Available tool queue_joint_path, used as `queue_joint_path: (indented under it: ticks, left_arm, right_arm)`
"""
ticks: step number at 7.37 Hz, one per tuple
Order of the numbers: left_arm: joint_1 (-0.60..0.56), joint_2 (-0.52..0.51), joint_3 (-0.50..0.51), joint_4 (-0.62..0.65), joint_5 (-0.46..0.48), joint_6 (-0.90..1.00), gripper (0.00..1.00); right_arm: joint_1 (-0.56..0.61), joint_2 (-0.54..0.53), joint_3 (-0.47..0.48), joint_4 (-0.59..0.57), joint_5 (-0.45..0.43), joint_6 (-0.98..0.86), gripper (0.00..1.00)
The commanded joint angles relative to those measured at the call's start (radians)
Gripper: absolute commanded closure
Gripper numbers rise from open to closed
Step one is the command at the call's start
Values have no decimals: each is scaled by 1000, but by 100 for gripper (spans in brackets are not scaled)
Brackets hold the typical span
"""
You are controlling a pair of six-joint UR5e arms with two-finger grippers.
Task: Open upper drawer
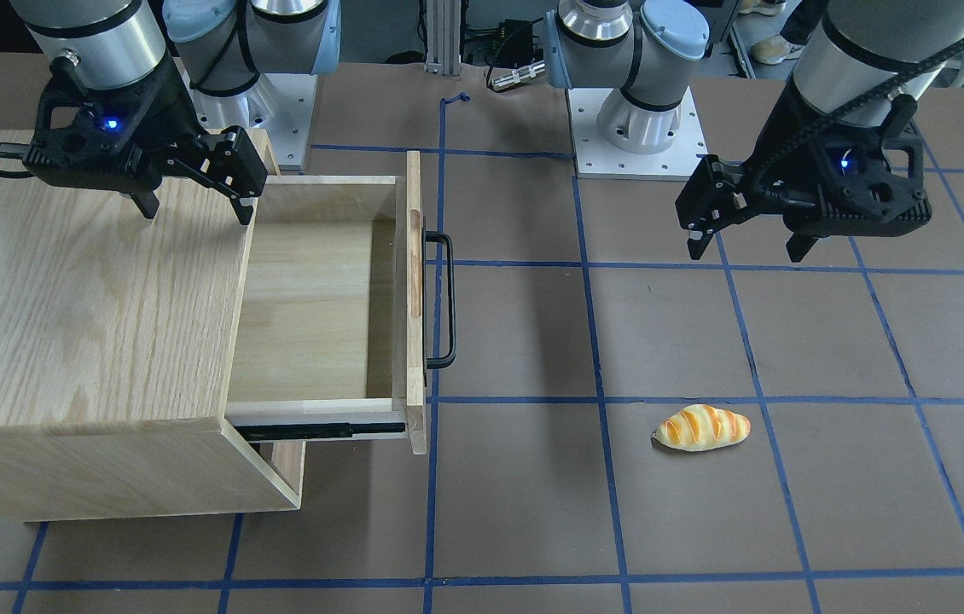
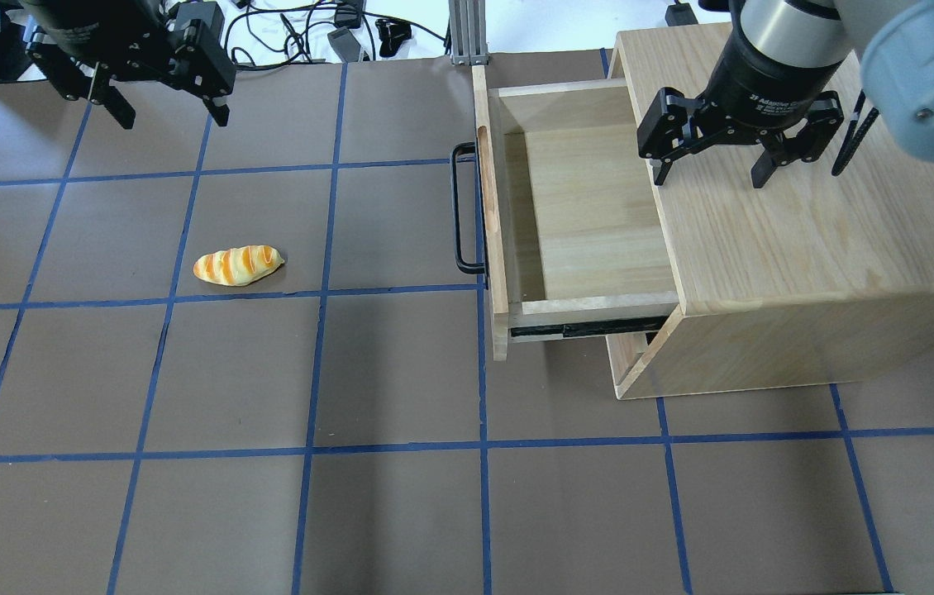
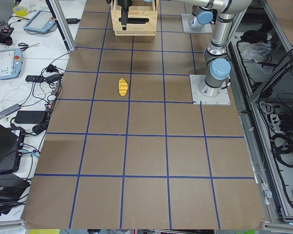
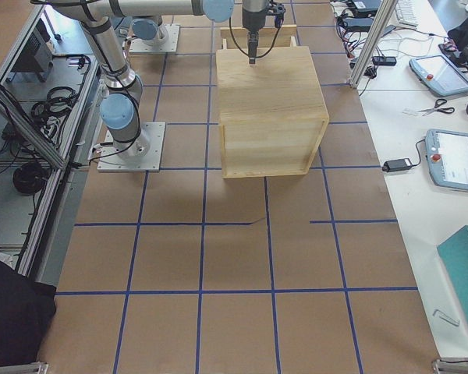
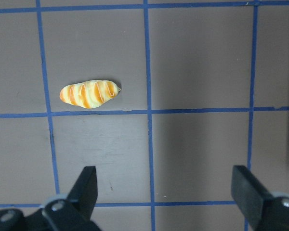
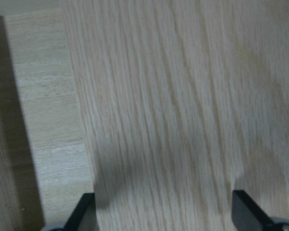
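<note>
The drawer stands pulled well out of the cabinet, its floor bare and its black handle free of both arms, so to my eye the job looks as good as done. The risk I see now lies with the right gripper. It hangs close over the cabinet's top, right at the front edge above the drawer. A careless drop would knock the fingers on the wood. A swing outward at too low a height could catch the drawer's front panel and drag it, or push the drawer back in. Any further pull might run the slide to its stop and shift the whole cabinet on the counter. That arm points straight down, its jaws spread wide with nothing between them. The left gripper also points down with spread, empty jaws. It hovers over bare counter well apart from the cabinet, beyond the bread, and looks unlikely to trouble anything from there.
</note>
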Motion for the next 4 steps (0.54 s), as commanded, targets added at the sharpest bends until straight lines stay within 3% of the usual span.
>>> queue_joint_path:
  ticks: [1,4]
  left_arm:
    - [17,42,-72,6,0,7,0]
    - [17,53,-67,6,0,10,0]
  right_arm:
    - [0,0,0,1,0,0,0]
    - [0,0,0,-1,0,0,0]
